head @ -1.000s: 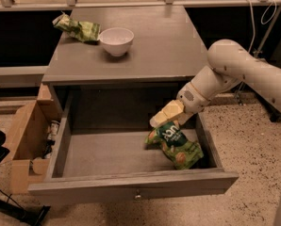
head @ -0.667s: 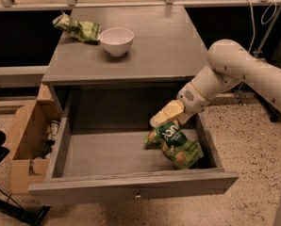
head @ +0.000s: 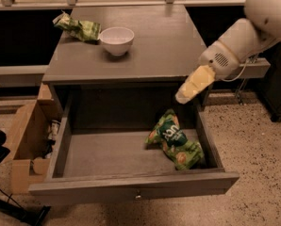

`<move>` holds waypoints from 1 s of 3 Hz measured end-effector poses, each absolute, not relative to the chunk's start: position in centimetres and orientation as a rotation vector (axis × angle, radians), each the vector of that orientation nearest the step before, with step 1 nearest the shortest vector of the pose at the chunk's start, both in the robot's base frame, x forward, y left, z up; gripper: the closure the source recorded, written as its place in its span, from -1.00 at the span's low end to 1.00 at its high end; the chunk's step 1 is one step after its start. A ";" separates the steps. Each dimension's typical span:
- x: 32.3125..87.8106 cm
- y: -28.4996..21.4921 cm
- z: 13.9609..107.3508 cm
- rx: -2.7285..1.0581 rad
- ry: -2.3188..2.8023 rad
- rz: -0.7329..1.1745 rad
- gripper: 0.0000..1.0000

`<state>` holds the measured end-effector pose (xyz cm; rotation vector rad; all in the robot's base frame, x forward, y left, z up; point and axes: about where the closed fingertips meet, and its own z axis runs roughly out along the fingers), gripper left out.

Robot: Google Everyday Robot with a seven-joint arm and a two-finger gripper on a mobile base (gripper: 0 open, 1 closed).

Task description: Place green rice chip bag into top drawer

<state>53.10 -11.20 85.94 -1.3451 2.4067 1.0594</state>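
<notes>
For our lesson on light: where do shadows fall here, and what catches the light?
Camera view: dim, warm light; the grey wooden top drawer is darkest at its back, under the tabletop; the glossy bright green rice chip bag and the pale gripper, hovering above it at the drawer's right side, catch light.

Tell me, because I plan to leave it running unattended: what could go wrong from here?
1. The bright green glossy snack bag lies crumpled at the right end of the wide grey wooden drawer, and one end seems raised. It might snag under the cabinet if the drawer gets shut.
2. The gripper hangs above the drawer's right wall, close to the grey cabinet top's front edge. A careless move could knock either.
</notes>
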 end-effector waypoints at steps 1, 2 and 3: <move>52.4 -15.0 91.7 -1.368 2.196 0.961 -1.00; 50.5 -16.9 97.1 -1.316 1.949 0.890 -1.00; 47.7 -17.6 98.5 -1.161 1.848 0.836 -1.00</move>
